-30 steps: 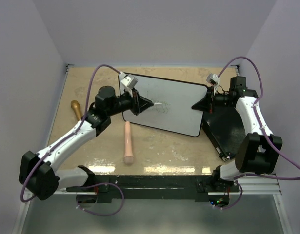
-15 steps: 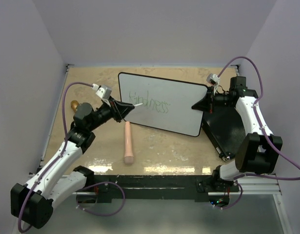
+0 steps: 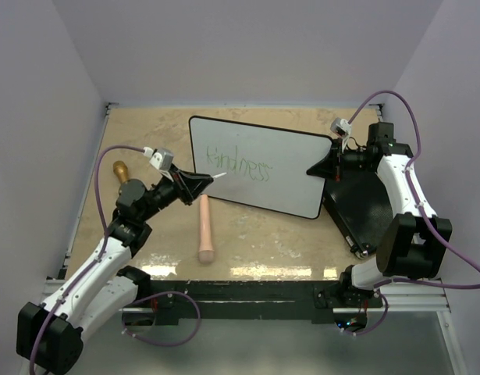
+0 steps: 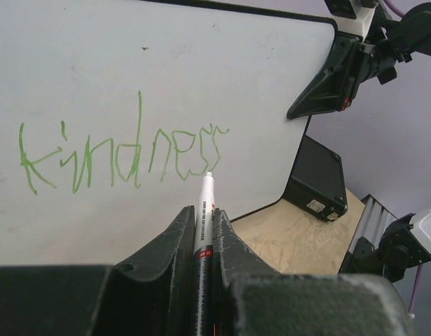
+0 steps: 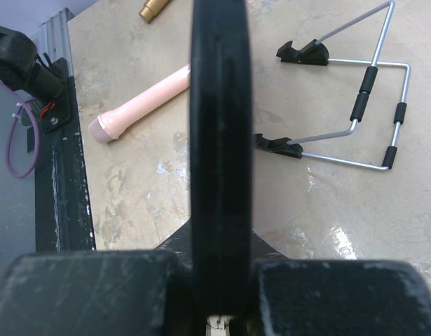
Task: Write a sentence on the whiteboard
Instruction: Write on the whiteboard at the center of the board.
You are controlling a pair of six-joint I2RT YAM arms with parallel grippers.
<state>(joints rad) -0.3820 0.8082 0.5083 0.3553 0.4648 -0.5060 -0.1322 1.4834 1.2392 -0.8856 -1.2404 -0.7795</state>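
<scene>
The whiteboard [image 3: 286, 176] stands tilted at mid-table, and its right edge [image 5: 219, 105] is clamped in my shut right gripper [image 3: 321, 168] [image 5: 219, 262]. The only green word on the board [image 3: 238, 164] [image 4: 124, 154] reads "kindness". My left gripper [image 3: 202, 182] [image 4: 204, 215] is shut on a white marker [image 4: 207, 185] at the board's lower left. In the left wrist view, the marker tip points just under the end of the word. Whether the tip touches the board I cannot tell.
A pink cylinder [image 3: 204, 228] lies in front of the board. A brass-coloured object [image 3: 121, 169] lies at the left. A black flat case [image 3: 357, 203] lies under the right arm. A wire stand [image 5: 369, 105] sits behind the board.
My left arm has drawn back from over the middle of the board to its lower left, uncovering the green word. The right arm and the board have not moved.
</scene>
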